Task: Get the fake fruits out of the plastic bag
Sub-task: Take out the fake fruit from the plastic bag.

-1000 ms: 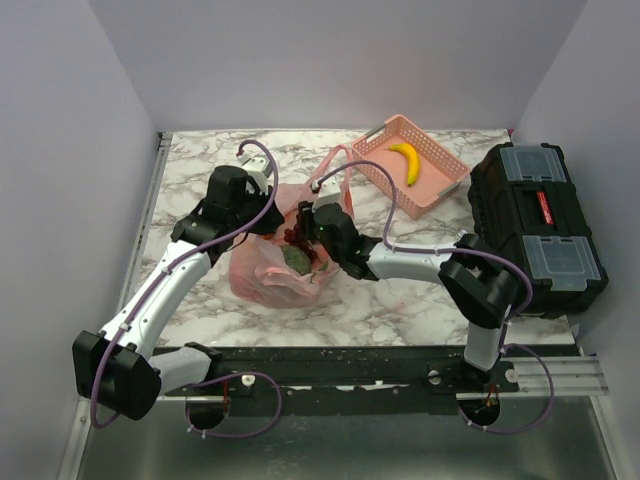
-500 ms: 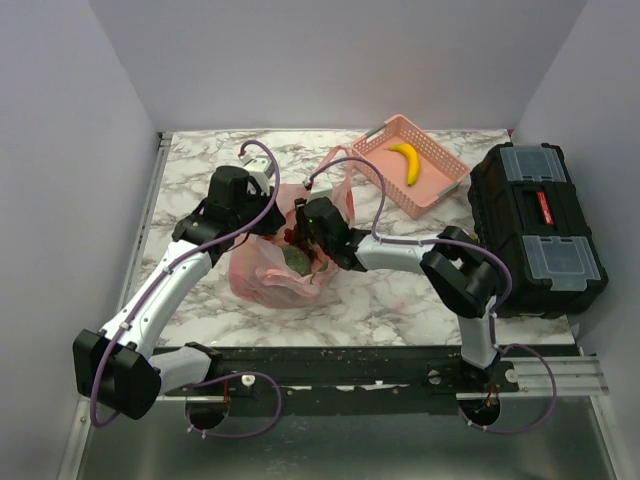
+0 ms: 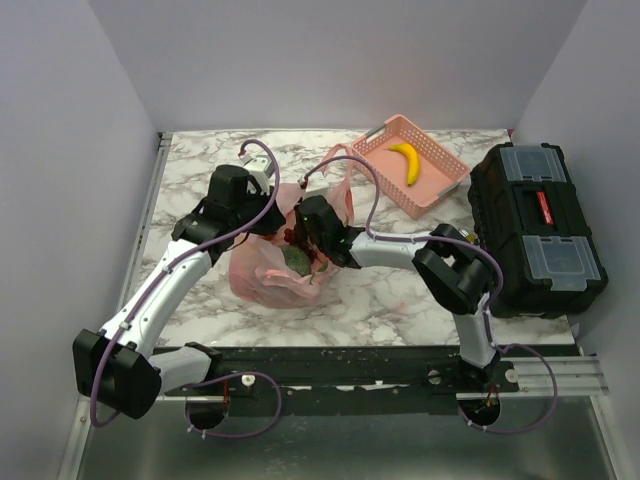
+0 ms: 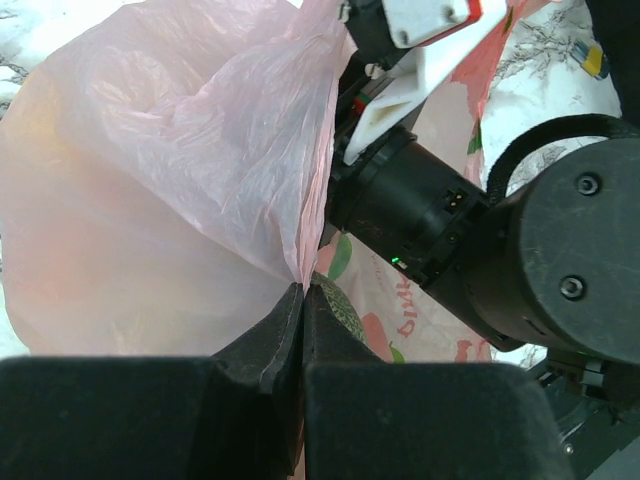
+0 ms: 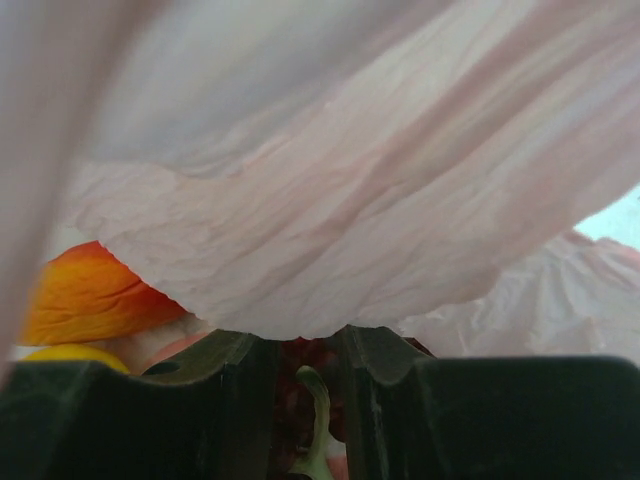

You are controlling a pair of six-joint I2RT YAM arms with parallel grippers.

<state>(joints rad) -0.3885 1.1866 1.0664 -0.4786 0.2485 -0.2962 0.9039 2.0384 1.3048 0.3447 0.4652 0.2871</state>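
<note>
The pink plastic bag (image 3: 262, 275) lies crumpled at the table's middle left. My left gripper (image 3: 268, 203) is shut on a fold of its rim (image 4: 310, 230) and holds the mouth up. My right gripper (image 3: 299, 236) reaches inside the mouth. Its fingers stand close on either side of the dark red grape bunch (image 5: 298, 395), whose green stem shows between them. A dull green melon (image 3: 295, 261) lies inside the bag just below. An orange fruit (image 5: 88, 295) and a yellow one (image 5: 68, 353) sit deeper in, to the left. Bag film (image 5: 360, 190) drapes over the right fingers.
A pink lattice basket (image 3: 445, 172) at the back right holds a yellow banana (image 3: 405, 161). A black toolbox (image 3: 538, 226) stands along the right edge. Grey walls enclose the marble table (image 3: 400, 300) on three sides. The right arm's wrist (image 4: 440, 205) crowds the bag mouth.
The right gripper has pushed a little further left into the bag and its jaws have narrowed around the grape bunch. The left gripper has kept its hold on the rim.
</note>
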